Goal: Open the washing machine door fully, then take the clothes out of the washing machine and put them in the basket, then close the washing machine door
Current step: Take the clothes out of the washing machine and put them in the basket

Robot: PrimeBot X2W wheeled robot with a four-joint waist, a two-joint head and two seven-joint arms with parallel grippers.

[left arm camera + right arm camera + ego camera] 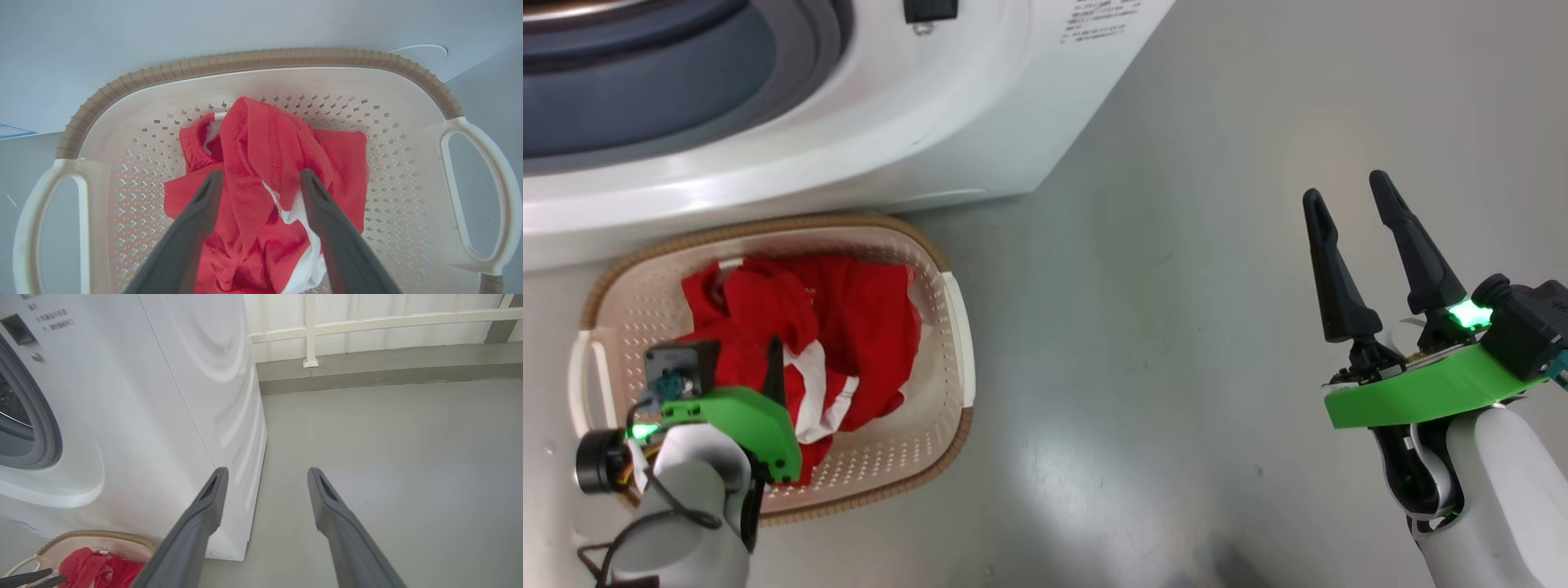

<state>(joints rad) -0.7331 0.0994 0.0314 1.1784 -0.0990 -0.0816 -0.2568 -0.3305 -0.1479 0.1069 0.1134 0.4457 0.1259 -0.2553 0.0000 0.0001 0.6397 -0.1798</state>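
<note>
Left pincer (260,173) hangs over the basket (261,59), jaws wide apart, straddling a raised fold of the clothes (269,139) without gripping it. The clothes lie heaped inside the basket, which sits on the floor (1176,327) just in front of the washing machine (915,106). Right pincer (1344,186) hangs open and empty, well apart. I judge the unloading step to be at its release (drum contents not checkable from here). Next: lift my left arm clear without snagging fabric, then find the washing machine door and swing it shut.

Red clothes (849,327) with white bands, cream perforated basket (768,224) with brown rim, white washing machine (890,122).
</note>
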